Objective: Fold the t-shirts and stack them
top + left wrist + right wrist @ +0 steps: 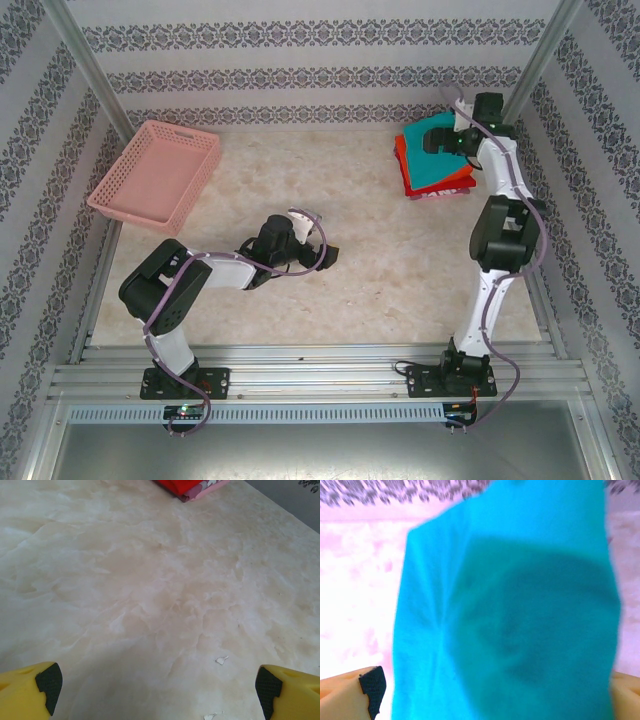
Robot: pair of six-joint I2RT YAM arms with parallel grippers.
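The t-shirts lie folded in one stack at the table's far right. A teal shirt (432, 162) is on top, with an orange-red edge (402, 158) and red and white-pink edges (445, 191) showing under it. My right gripper (446, 137) hovers over the stack's far side. In the right wrist view it (495, 695) stands open, its fingertips (371, 690) wide apart and the teal shirt (510, 605) bulging up between them. My left gripper (328, 256) is open over bare table at the middle. In the left wrist view it (159, 695) holds nothing, and the stack's corner (190, 486) sits far ahead.
A pink lattice basket (155, 172) rests tilted at the far left against the patterned wall. Metal frame posts (545, 55) rise at the back corners. Small white flecks (221, 660) lie on the marbled tabletop (330, 180) near my left fingers.
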